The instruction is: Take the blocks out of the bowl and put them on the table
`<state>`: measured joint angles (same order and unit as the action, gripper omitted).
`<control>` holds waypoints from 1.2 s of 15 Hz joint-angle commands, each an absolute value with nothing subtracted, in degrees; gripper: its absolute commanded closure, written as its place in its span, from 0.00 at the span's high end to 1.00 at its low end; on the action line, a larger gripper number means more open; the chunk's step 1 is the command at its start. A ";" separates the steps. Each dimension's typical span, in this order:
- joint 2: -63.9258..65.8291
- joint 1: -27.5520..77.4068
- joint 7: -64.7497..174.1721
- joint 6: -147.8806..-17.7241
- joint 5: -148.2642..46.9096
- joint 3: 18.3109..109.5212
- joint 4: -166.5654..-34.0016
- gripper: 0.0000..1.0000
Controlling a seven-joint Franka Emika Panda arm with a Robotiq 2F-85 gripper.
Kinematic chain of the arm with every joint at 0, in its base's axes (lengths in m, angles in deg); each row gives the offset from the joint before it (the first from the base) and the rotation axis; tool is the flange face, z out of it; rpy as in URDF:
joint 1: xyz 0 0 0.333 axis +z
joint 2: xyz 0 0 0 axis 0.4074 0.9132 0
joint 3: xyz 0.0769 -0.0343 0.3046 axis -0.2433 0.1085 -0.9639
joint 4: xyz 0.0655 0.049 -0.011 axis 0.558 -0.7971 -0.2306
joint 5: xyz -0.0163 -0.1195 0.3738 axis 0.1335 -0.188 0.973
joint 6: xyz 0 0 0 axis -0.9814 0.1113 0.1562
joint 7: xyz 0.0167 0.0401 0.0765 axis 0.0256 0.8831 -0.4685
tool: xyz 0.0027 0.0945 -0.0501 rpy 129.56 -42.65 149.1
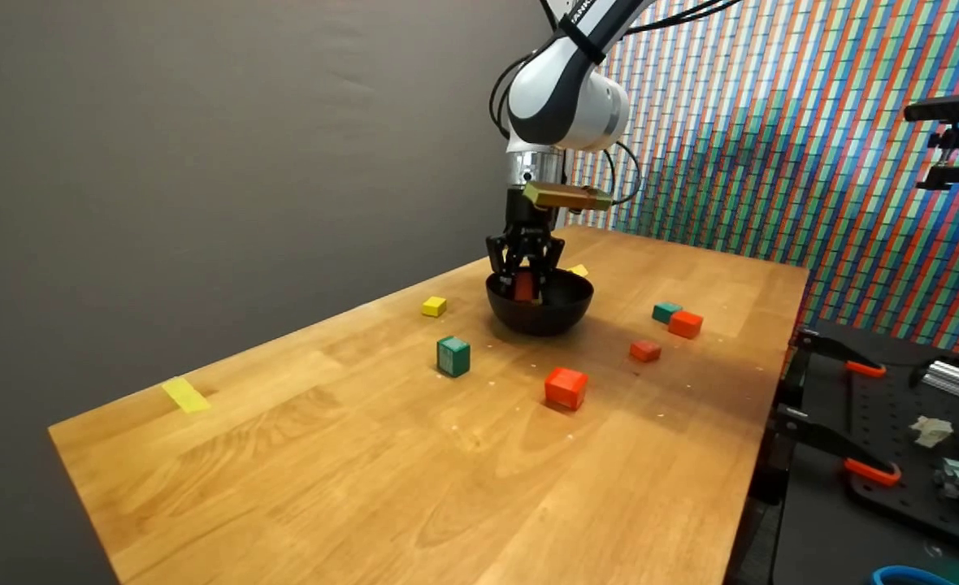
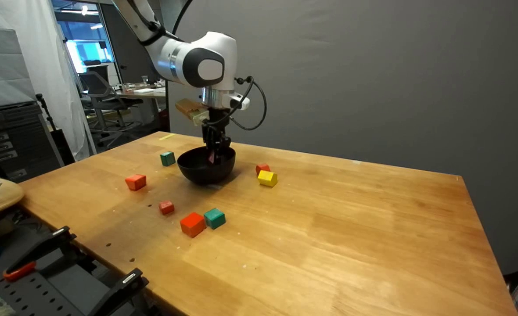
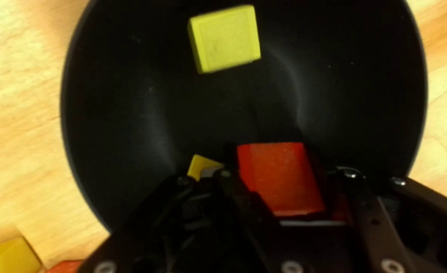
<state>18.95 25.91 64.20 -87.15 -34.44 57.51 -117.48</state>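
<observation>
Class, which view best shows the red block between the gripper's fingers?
The wrist view: looking down into the black bowl, it shows the red block large and plain. In both exterior views it appears small and partly hidden.

The premises present as a robotics lab. Grounds: a robot arm (image 1: pixel 569 101) is set up over a wooden table (image 2: pixel 373 237); a perforated plate (image 2: pixel 66 298) and clamps (image 1: pixel 829 439) are noted beside it; what looks like a camera (image 1: pixel 955 106) is fixed on a bracket (image 1: pixel 946 141). A drawer cabinet (image 2: pixel 22 131) stands near a white curtain (image 2: pixel 35 52). Beyond, a desk (image 2: pixel 154 94) and a chair (image 2: pixel 95 83) are observed, consistent with adjoining office use.
</observation>
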 commanded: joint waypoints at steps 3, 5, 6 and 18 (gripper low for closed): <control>3.89 23.82 61.37 -80.10 -30.48 55.78 -128.15 0.21; 0.29 22.45 57.60 -73.06 -24.37 54.02 -130.71 0.21; -1.01 22.44 56.58 -69.58 -22.05 53.84 -131.64 0.21; -4.37 29.07 64.68 -83.62 -11.68 53.52 -149.90 0.21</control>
<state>-2.38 26.13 61.66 -74.89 -13.85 54.43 -144.93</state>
